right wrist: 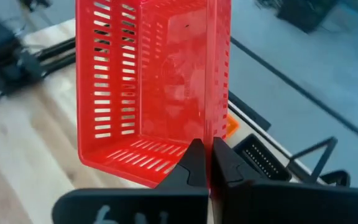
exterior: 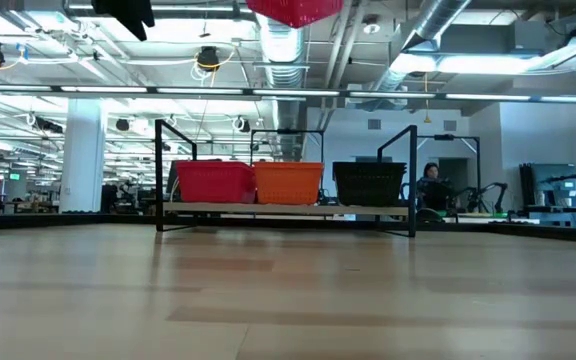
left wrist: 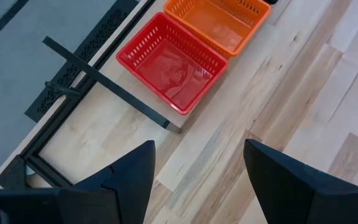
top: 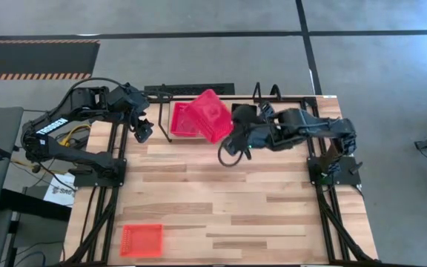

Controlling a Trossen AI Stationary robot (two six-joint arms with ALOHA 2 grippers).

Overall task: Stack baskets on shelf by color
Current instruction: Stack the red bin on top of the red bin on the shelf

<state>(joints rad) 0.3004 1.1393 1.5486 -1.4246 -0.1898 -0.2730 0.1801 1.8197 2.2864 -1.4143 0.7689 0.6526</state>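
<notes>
— Hanging tilted in the air above the shelf [exterior: 286,209] is a red basket [top: 209,113]; what grips it?

— The right tool [right wrist: 207,163], its two fingers pinched tight on one mesh wall of that basket, with the open side tipped sideways.

— And on the shelf itself?

— In the low view three stand in a row on the board: a red shelf basket [exterior: 214,182] at one end, an orange basket [exterior: 288,183] touching it in the middle, and a black basket [exterior: 369,183] a little apart at the other end.

— The lifted one is over which of them?

— From above it covers part of the red shelf basket and hides the orange one.

— Any others?

— One more red one, the loose basket [top: 141,240], lies flat near the front edge of the surface [top: 221,215], well apart from the shelf, on the left arm's side.

— And the left tool [left wrist: 197,168]?

— It hovers beside the shelf's red end, fingers partly open and holding nothing.
</notes>
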